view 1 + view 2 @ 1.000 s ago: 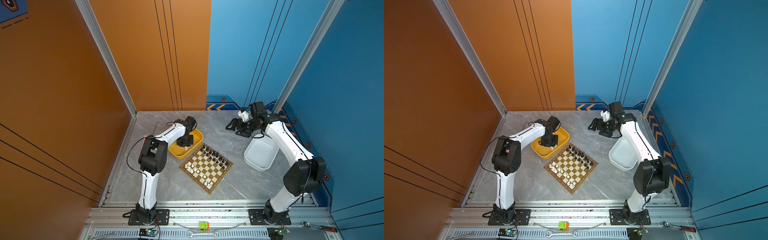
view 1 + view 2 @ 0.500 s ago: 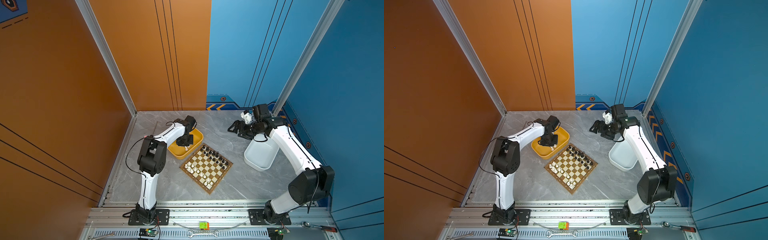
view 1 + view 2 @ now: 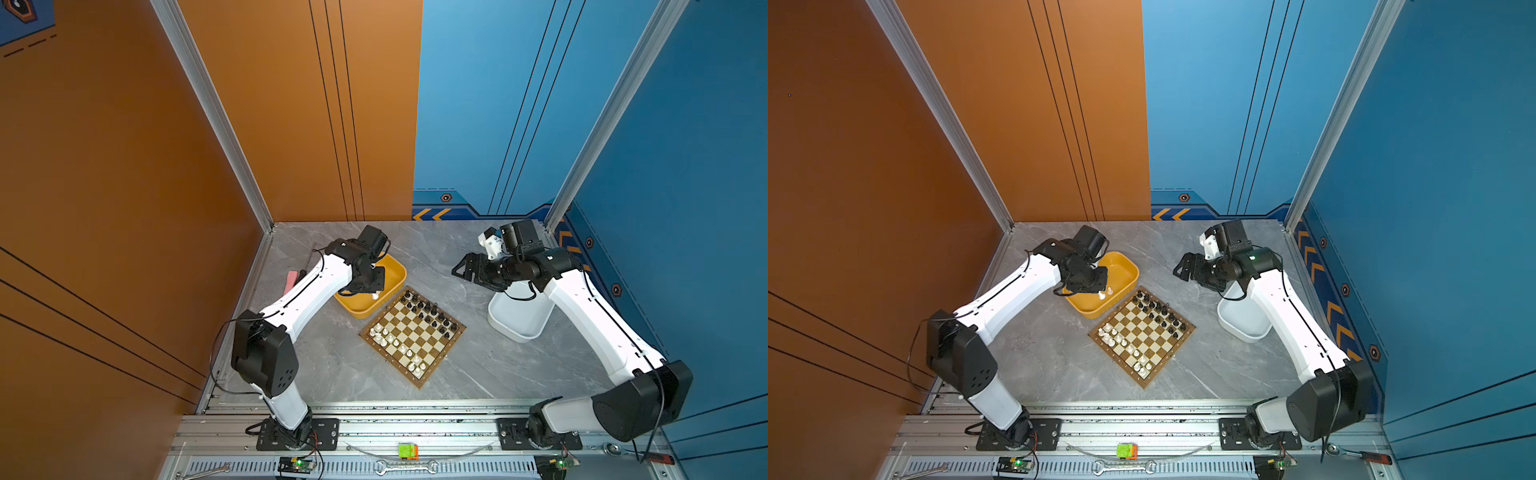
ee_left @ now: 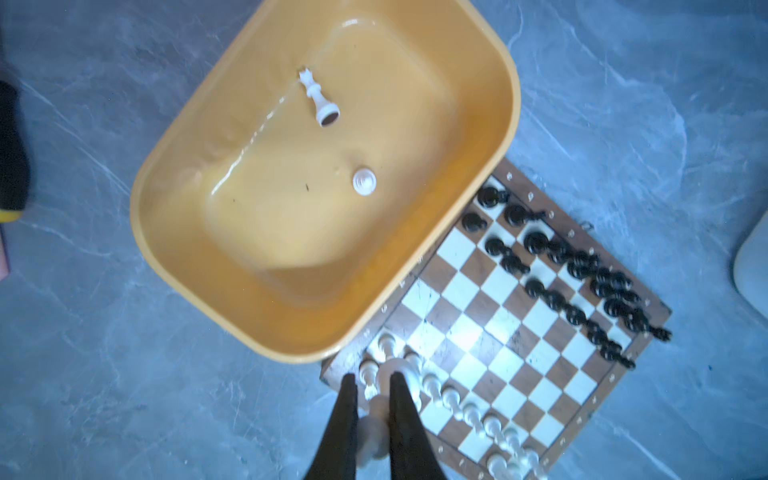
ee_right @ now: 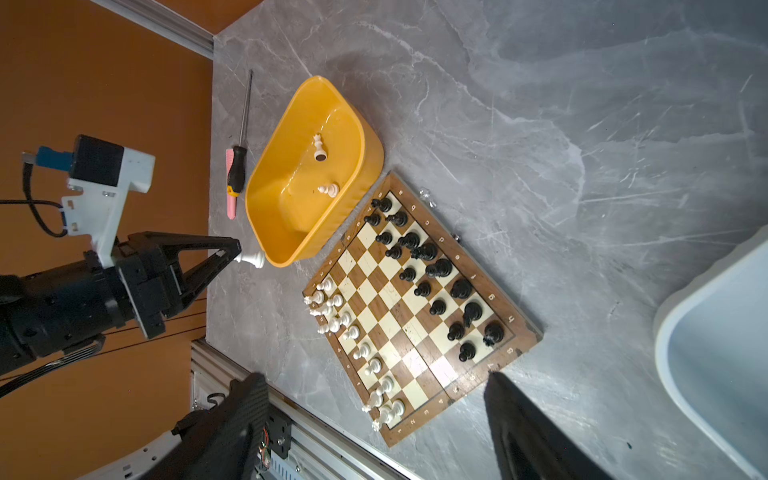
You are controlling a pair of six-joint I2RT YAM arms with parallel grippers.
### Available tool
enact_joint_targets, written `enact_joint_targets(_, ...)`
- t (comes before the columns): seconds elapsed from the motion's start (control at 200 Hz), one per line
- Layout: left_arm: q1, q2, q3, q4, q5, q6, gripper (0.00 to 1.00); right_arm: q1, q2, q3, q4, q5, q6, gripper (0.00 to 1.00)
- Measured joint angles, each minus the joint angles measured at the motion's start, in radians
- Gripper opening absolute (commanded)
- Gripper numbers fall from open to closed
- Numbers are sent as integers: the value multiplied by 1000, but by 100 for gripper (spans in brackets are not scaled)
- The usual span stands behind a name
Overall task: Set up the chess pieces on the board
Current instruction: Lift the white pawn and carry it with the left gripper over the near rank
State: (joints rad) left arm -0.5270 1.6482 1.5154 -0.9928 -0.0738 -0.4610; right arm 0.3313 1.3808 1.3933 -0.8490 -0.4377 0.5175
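Note:
The board lies mid-table, with black chess pieces in two rows on its far side and white ones on its near side. My left gripper is shut on a white piece and hangs above the yellow tray. Inside the tray lie a toppled white queen and an upright white pawn. My right gripper stands open and empty, raised above the table behind the board.
A white tray sits right of the board under the right arm. A screwdriver with a black and yellow handle lies left of the yellow tray near the orange wall.
My left jaws have closed on the white piece over the yellow tray. The right arm has shifted its pose a little while its gripper stays open.

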Motion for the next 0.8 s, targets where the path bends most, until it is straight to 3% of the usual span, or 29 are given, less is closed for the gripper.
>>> enact_joint_targets(0.351,-205,-222,-224,-24,-43,-153,12,49,-87,-106,-4,17,22,85)
enact_joint_targets(0.621,-407,-221,-282,-26,-146,-351,12,48,-70,-87,-11,-45,-25,85)
enact_joint_targets(0.801,-476,-168,-291,-25,-202,-429,11,20,-145,-134,-22,-85,-49,85)
